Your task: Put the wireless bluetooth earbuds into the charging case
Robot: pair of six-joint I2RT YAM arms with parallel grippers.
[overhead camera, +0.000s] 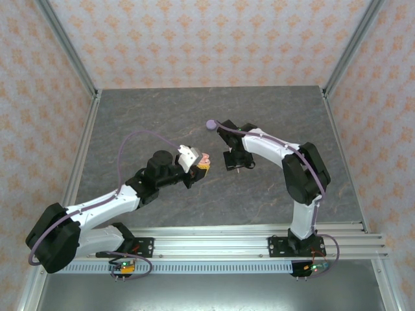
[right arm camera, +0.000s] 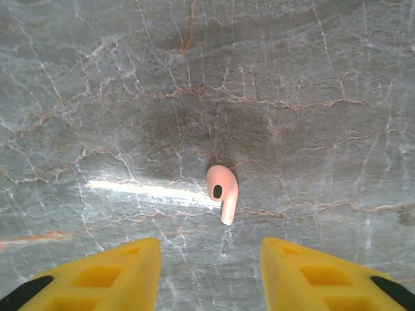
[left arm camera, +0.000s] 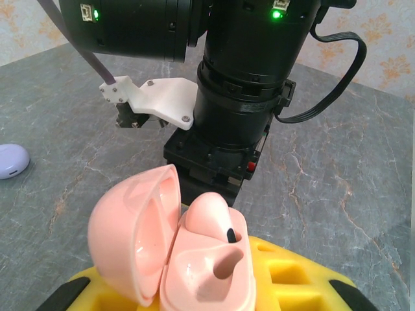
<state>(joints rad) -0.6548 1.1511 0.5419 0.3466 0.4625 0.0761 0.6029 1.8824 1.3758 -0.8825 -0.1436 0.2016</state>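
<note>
Presently, the open pink charging case [left arm camera: 139,240] is clamped in the left gripper [overhead camera: 202,164], and one pink earbud [left arm camera: 207,217] is seated in it beside an empty socket [left arm camera: 224,265]. A second pink earbud [right arm camera: 222,188] is seen lying on the marble table [right arm camera: 311,97], just ahead of the right gripper [right arm camera: 209,249], whose fingers are held apart with nothing between them. A lilac case [left arm camera: 10,160] is set on the table, well apart.

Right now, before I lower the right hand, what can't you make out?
Left wrist view: where the left hand grips the pink case; the case and the bottom edge cover it.
Left wrist view: purple case, cut by the left edge.
Right wrist view: right hand fingertips, cut by the bottom edge.
Top view: pink earbud, under the right hand or too small.
</note>
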